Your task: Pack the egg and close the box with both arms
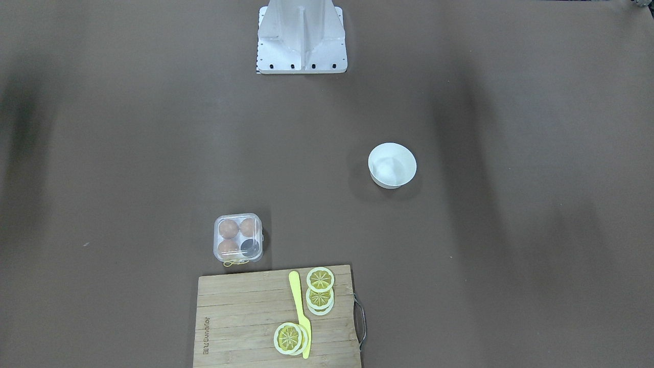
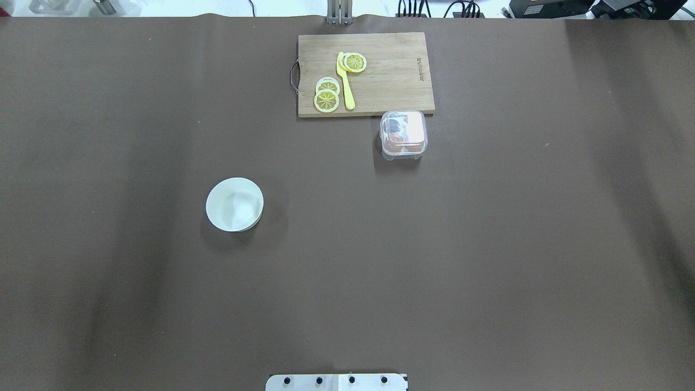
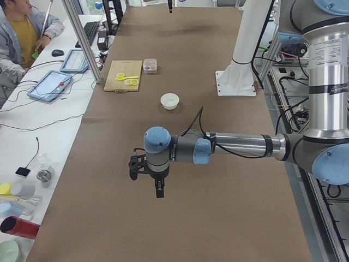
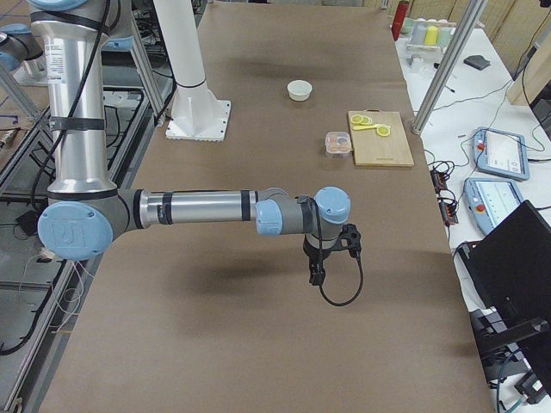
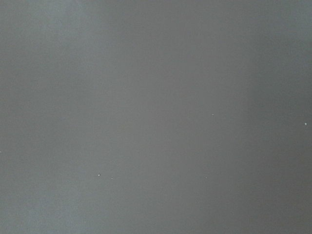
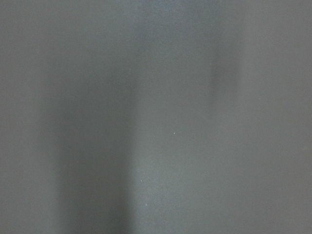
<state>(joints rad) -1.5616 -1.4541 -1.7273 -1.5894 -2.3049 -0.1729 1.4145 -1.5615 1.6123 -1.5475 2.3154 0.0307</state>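
Observation:
The box (image 1: 238, 238) stands just before the cutting board, and shows in the overhead view (image 2: 403, 134) too. Three light-brown eggs fill three of its cups; one egg (image 1: 228, 228) is at its far left, and the fourth cup (image 1: 249, 247) is dark and empty. The clear lid seems to lie over the tray, with the yellow clasp (image 1: 236, 263) on the board side. My left gripper (image 3: 158, 191) and right gripper (image 4: 316, 277) hang over bare table near its two ends, far from the box. I cannot tell whether they are open or shut. Both wrist views show only table.
A round white bowl (image 1: 392, 164) stands mid-table, with no egg showing in it. A wooden cutting board (image 1: 240, 312) holds lemon slices (image 1: 320, 279) and a yellow knife (image 1: 300, 312). The white pedestal (image 1: 301, 38) stands at the robot's side. An operator (image 3: 22, 33) sits beyond the table.

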